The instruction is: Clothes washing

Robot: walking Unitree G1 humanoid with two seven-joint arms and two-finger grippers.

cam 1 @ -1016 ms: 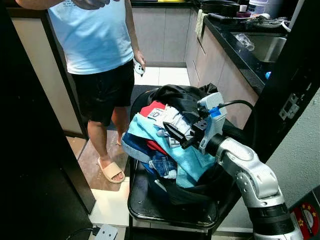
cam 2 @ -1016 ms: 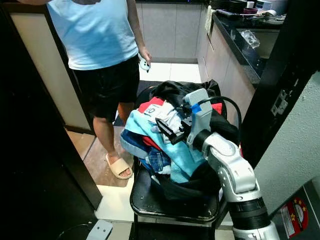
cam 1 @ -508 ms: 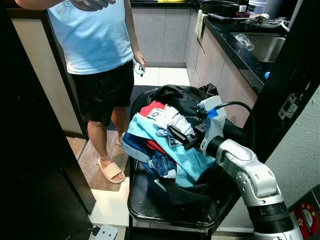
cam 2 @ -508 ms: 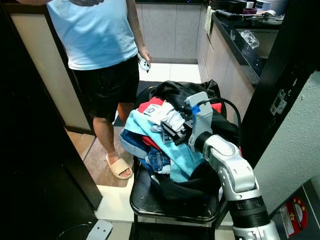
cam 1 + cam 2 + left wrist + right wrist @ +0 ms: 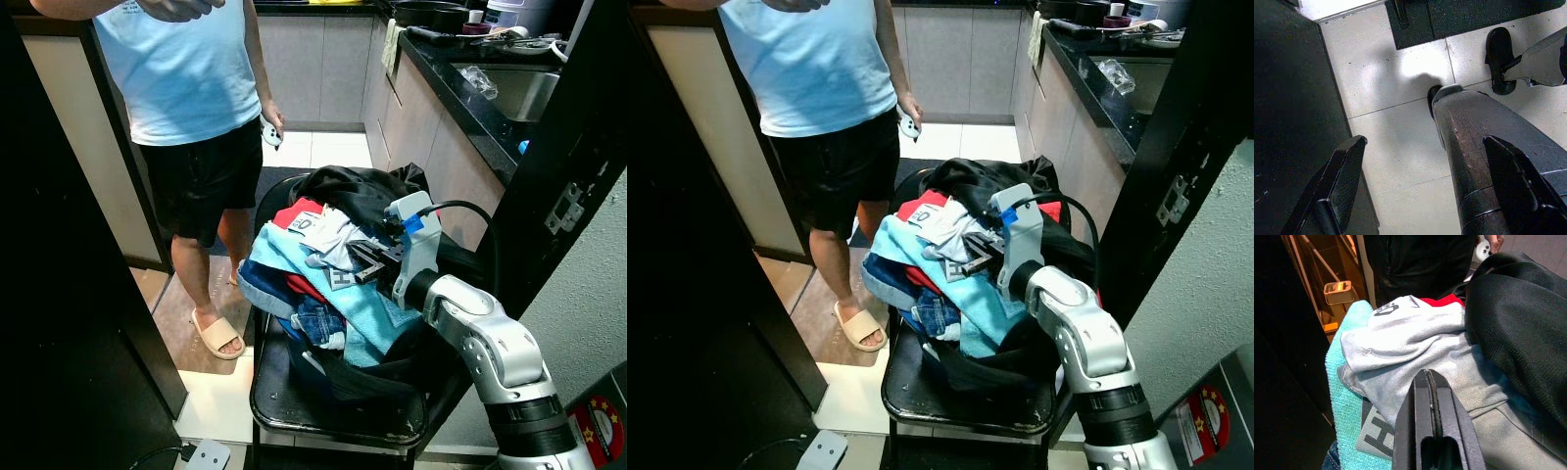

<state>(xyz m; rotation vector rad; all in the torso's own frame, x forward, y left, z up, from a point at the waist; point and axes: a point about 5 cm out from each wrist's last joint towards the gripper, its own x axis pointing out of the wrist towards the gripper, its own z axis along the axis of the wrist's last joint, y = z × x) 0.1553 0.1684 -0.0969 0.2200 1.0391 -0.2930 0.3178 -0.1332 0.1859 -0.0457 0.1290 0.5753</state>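
Nearest, the left tool [image 5: 1420,191] hangs with fingers spread apart over pale floor tiles [image 5: 1396,103]. At centre, the right tool [image 5: 364,262] rests pressed together on a grey shirt [image 5: 1449,362] topping the clothes pile [image 5: 323,284] on a black chair [image 5: 333,416]. At 10 o'clock stands a person [image 5: 186,88]. At 2 o'clock runs a dark kitchen counter [image 5: 460,78].

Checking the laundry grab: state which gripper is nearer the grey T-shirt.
Right. The right gripper is down on the grey T-shirt; the left gripper hangs over floor tiles.
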